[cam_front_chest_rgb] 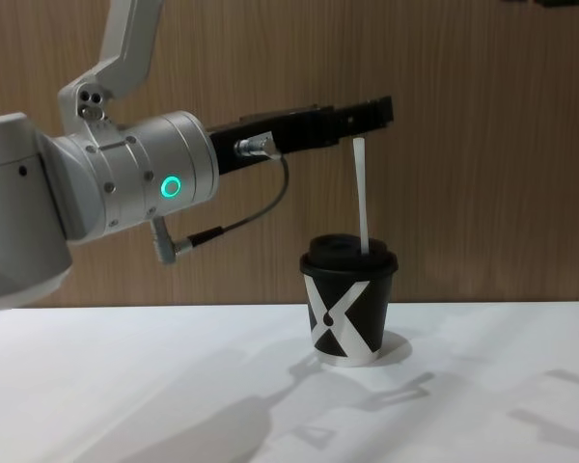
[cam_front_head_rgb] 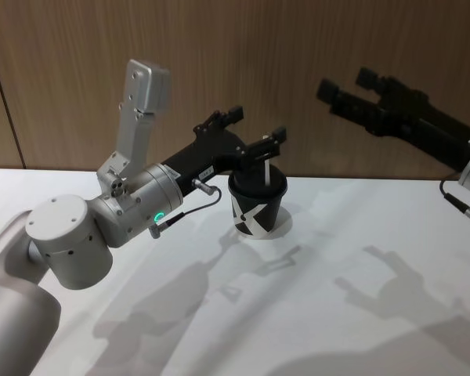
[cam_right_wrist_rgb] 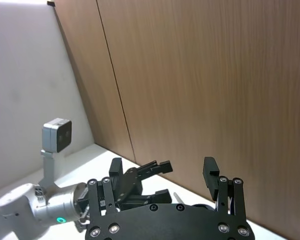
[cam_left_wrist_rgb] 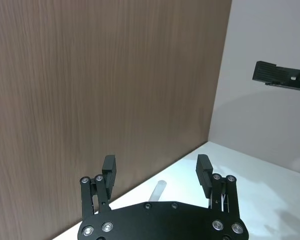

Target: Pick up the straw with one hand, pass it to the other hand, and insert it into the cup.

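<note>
1. the straw (cam_front_chest_rgb: 361,193) stands almost upright in the cup (cam_front_chest_rgb: 347,309), its lower end passing through the black domed lid near the right side of it. its upper end rises well above the lid, free in the air, so the insertion seems already done.

2. the cup stands on the white table (cam_front_chest_rgb: 125,386), close to the wooden wall (cam_front_chest_rgb: 482,145) behind. it stands upright with its white x mark to the front, which gives the straw a steady hole to sit in.

3. the left claw (cam_front_head_rgb: 249,129) hangs just above the cup, the arm with the silver wrist and the green ring reaching in from the left side. its fingers are spread wide, one on each side of the straw top, and they hold nothing. in the left wrist view the straw tip (cam_left_wrist_rgb: 157,189) shows between the two fingers, apart from both. probably the claw is opened like this so the straw can stay in the cup when the arm moves away.

4. the right claw (cam_front_head_rgb: 352,88) is raised high at the right, well apart from the cup. its fingers are also spread and empty; it looks parked, out of the way of the left arm.

5. what remains, in this judgement, is only a clean retreat of the left claw, without brushing the straw.
</note>
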You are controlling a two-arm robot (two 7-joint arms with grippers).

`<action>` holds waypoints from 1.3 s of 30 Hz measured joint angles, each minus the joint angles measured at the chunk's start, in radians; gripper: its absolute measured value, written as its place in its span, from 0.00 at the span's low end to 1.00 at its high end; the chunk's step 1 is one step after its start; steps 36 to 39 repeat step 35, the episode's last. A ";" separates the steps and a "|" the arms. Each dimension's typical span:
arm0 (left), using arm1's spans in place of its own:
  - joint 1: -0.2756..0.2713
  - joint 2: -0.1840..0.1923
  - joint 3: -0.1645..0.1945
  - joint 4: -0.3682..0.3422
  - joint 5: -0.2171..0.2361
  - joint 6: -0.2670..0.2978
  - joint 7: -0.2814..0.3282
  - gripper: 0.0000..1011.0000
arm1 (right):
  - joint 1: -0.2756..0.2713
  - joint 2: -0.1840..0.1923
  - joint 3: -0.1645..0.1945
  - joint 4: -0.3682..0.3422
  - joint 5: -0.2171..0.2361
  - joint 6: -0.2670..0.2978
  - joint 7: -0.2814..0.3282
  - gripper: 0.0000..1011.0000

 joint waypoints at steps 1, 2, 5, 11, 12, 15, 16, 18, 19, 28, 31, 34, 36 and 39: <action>0.001 0.000 0.000 0.000 -0.001 -0.004 0.000 0.99 | 0.001 -0.002 0.001 -0.001 0.005 0.007 -0.002 0.99; 0.002 0.000 0.000 0.001 -0.001 -0.008 -0.001 0.99 | 0.002 -0.006 0.002 -0.002 0.015 0.019 -0.006 0.99; 0.004 0.000 -0.001 0.002 -0.003 -0.023 -0.002 0.99 | 0.005 -0.013 0.003 -0.005 0.032 0.038 -0.012 0.99; 0.007 0.000 -0.002 0.003 -0.005 -0.037 -0.003 0.99 | 0.008 -0.022 0.006 -0.008 0.052 0.062 -0.019 0.99; 0.008 -0.001 -0.002 0.003 -0.005 -0.041 -0.003 0.99 | 0.009 -0.024 0.006 -0.009 0.056 0.067 -0.020 0.99; 0.008 -0.001 -0.002 0.004 -0.006 -0.046 -0.004 0.99 | 0.010 -0.027 0.007 -0.010 0.062 0.075 -0.023 0.99; 0.009 -0.001 -0.002 0.004 -0.006 -0.047 -0.004 0.99 | 0.010 -0.027 0.007 -0.010 0.064 0.077 -0.024 0.99; 0.009 -0.001 -0.003 0.004 -0.006 -0.050 -0.004 0.99 | 0.011 -0.029 0.007 -0.011 0.068 0.083 -0.026 0.99; 0.009 -0.001 -0.003 0.004 -0.006 -0.051 -0.004 0.99 | 0.011 -0.029 0.007 -0.011 0.069 0.084 -0.026 0.99; 0.011 -0.001 -0.003 0.005 -0.007 -0.058 -0.005 0.99 | 0.012 -0.033 0.008 -0.012 0.078 0.097 -0.029 0.99; 0.011 -0.001 -0.003 0.005 -0.008 -0.060 -0.006 0.99 | 0.012 -0.034 0.009 -0.013 0.082 0.099 -0.030 0.99; 0.011 -0.001 -0.003 0.005 -0.008 -0.061 -0.006 0.99 | 0.012 -0.035 0.009 -0.013 0.083 0.101 -0.031 0.99; 0.011 -0.001 -0.003 0.005 -0.008 -0.061 -0.006 0.99 | 0.013 -0.035 0.009 -0.013 0.083 0.101 -0.031 0.99; 0.011 -0.001 -0.003 0.005 -0.008 -0.061 -0.006 0.99 | 0.013 -0.035 0.009 -0.013 0.083 0.101 -0.031 0.99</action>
